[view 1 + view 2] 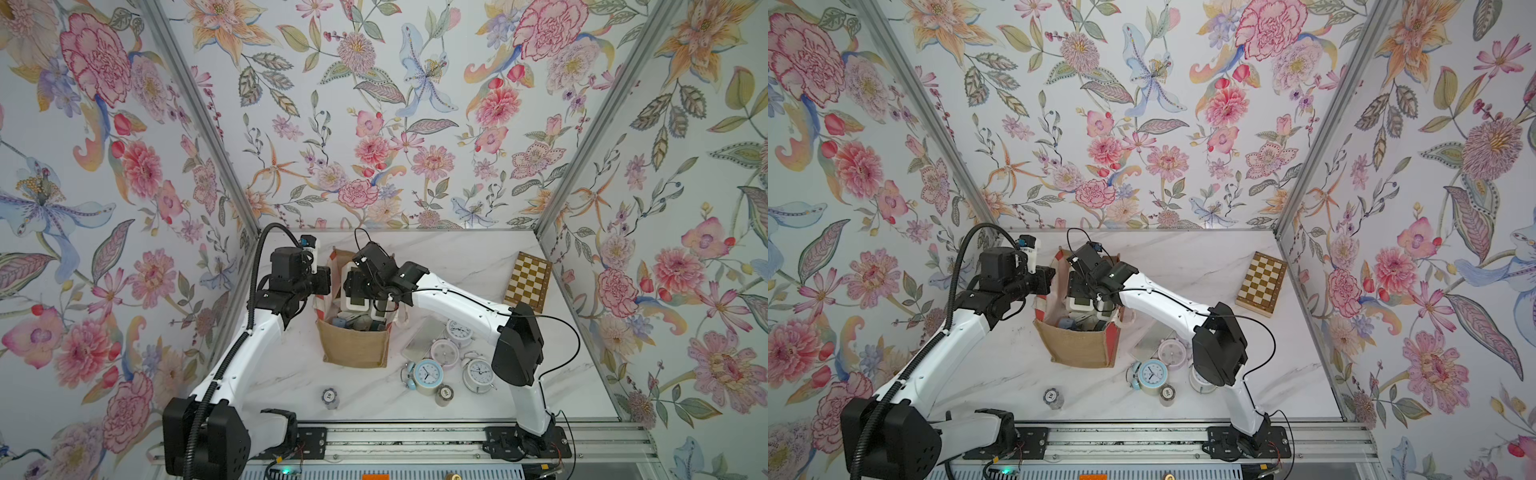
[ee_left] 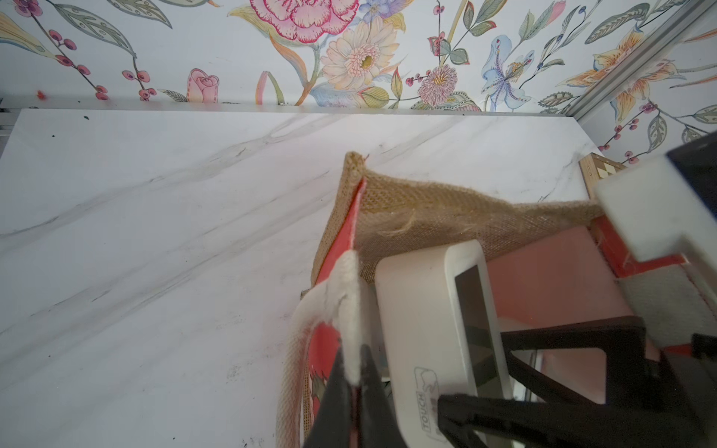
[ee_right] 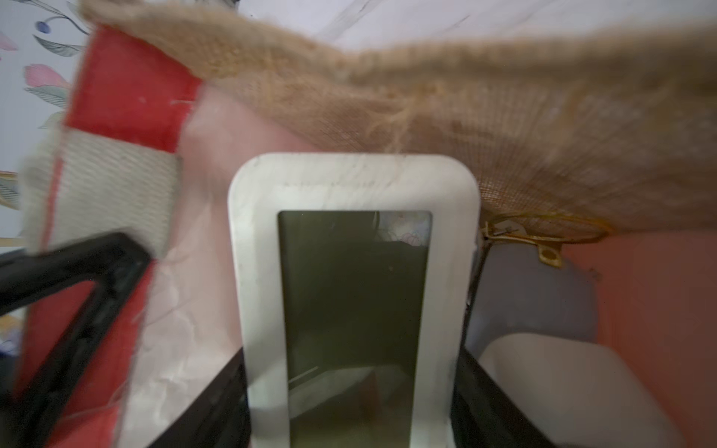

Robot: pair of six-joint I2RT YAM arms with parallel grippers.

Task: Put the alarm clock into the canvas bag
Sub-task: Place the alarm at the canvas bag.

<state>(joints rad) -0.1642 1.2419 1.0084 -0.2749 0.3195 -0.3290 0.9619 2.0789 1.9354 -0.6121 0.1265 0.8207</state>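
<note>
Nearest, on the white marble desk (image 1: 291,374), stand loose round twin-bell clocks (image 1: 427,374). Beyond them is the upright tan burlap canvas bag (image 1: 355,349). The left hand (image 2: 351,382) has its jaws pinched together on the bag's white webbing handle (image 2: 349,287), seemingly to keep the mouth open. Inside that mouth the right hand (image 3: 351,411) clamps the white rectangular alarm clock (image 3: 355,294) by its long sides, with the clock's long axis running straight out from the fingers into the bag — release looks next.

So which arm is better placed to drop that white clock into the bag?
Right. The right fingers hold the white clock in the mouth of the canvas bag; they only need to open. The left fingers are pinched shut on the bag's white handle, apparently to hold it open.
</note>
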